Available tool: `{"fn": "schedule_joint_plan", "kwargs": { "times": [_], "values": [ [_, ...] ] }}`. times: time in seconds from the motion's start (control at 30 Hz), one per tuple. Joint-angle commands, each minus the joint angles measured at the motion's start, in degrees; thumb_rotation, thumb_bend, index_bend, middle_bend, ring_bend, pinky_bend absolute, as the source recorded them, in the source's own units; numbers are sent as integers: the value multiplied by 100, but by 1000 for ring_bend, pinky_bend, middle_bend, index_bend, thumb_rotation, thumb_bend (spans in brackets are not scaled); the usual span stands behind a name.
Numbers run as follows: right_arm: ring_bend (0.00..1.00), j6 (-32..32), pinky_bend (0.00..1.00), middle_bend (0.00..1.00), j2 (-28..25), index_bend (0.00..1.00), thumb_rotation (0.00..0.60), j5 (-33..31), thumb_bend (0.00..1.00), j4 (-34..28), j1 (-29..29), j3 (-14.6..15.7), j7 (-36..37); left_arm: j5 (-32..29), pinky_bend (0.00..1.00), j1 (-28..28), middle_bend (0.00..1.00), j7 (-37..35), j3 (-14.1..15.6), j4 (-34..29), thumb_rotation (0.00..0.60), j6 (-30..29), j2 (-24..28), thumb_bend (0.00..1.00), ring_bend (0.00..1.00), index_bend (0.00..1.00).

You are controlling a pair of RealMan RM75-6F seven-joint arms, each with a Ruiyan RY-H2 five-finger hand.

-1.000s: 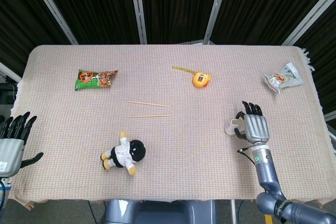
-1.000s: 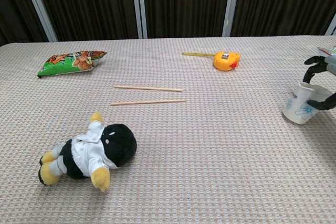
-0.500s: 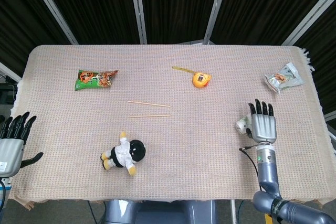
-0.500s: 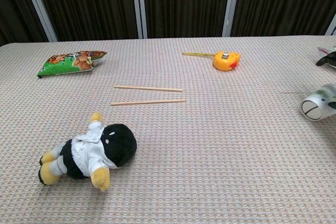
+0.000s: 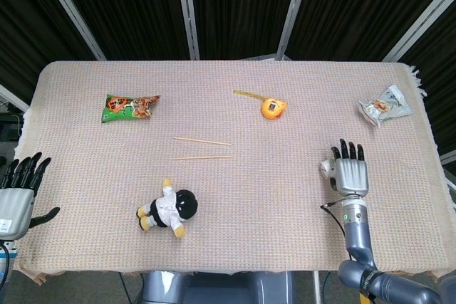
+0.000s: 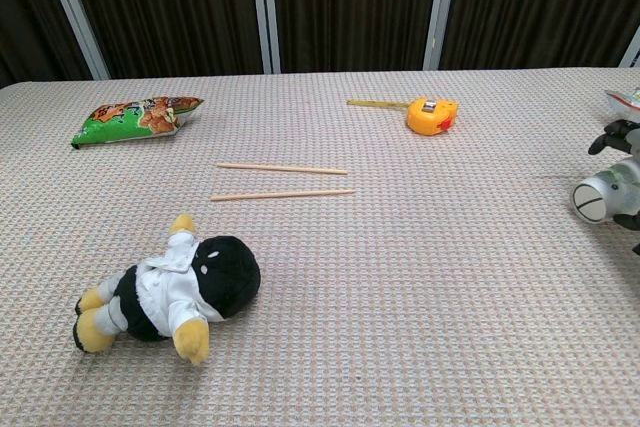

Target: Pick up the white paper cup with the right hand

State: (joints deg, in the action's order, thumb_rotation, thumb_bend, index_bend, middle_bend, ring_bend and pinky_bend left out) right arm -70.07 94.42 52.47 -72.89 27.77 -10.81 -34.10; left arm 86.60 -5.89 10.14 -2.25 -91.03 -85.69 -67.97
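Right hand (image 5: 348,174) seemingly gripping; left hand (image 5: 16,197) open, fingers spread.

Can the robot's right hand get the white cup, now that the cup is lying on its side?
Probably yes. The right hand is right beside the white paper cup, which lies tipped over with its bottom facing the chest camera. Nothing stands between them. Whether the fingers already touch it is hard to tell, and a cup on its side might roll.

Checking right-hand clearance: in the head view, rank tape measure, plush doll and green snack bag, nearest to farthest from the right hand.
From the right hand:
1. Tape measure, up-left, mid table.
2. Plush doll, front left.
3. Green snack bag, far left.
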Motion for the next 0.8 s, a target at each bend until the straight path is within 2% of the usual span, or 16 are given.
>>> {"fn": "schedule_joint_plan", "kwargs": {
  "times": [0.03, 0.23, 0.43, 0.63, 0.73, 0.8],
  "values": [
    [0, 70, 0, 0, 98, 236, 600, 59, 216, 182, 2, -8, 123, 13, 0, 1, 0, -16, 3, -7, 600, -8, -1, 25, 0, 0],
    [0, 82, 0, 16, 251, 388, 600, 182, 217, 534, -9, -39, 299, -15, 0, -11, 0, 10, 7, 3, 600, 35, -5, 25, 0, 0],
    [0, -94, 0, 47, 230, 433, 600, 515, 215, 450, -55, -87, 666, -4, 0, -28, 0, 43, 22, -7, 600, 72, -1, 26, 0, 0],
    [0, -257, 0, 52, -112, 433, 600, 1039, 205, -483, -234, -368, 2191, 29, 0, -25, 0, 22, 31, -7, 600, 48, 15, 25, 0, 0],
    [0, -91, 0, 52, -295, 434, 600, 998, 195, -946, -323, -537, 2914, 59, 0, -21, 0, 23, 45, -16, 600, 36, 31, 25, 0, 0],
    [0, 217, 0, 53, -428, 434, 600, 759, 192, -1251, -373, -652, 3364, 82, 0, -15, 0, 36, 49, -23, 600, 12, 42, 24, 0, 0]
  ]
}}
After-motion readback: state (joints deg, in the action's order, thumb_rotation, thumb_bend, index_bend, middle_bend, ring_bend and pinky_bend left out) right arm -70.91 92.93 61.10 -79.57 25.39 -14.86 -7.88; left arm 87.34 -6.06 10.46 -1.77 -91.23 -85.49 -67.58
